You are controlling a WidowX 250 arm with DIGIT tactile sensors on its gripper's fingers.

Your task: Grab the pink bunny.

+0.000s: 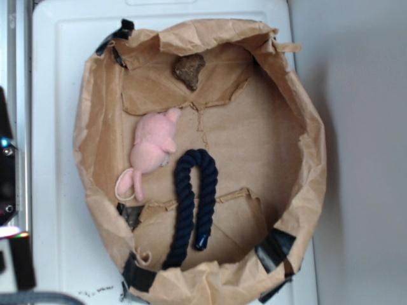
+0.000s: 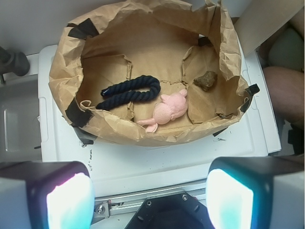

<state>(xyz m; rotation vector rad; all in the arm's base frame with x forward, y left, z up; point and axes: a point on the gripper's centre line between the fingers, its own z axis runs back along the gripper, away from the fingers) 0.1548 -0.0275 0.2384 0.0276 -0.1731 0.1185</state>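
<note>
The pink bunny (image 1: 151,151) lies on its side on the brown paper floor of a rolled-down paper bag (image 1: 313,171), left of centre, with its cream loop toward the bag's near-left wall. In the wrist view the pink bunny (image 2: 167,110) sits just behind the bag's near rim (image 2: 143,136). My gripper (image 2: 150,195) is open and well back from the bag, over the white surface. Its two pale fingertips (image 2: 66,200) stand wide apart with nothing between them. In the exterior view the gripper's fingers cannot be made out.
A thick navy-blue rope (image 1: 191,203) (image 2: 128,92), bent into a U, lies right beside the bunny. A brown rock-like lump (image 1: 189,68) (image 2: 205,80) rests at the bag's far end. The bag stands on a white tray-like top (image 1: 57,127) (image 2: 167,157). Black tape patches mark the bag's rim.
</note>
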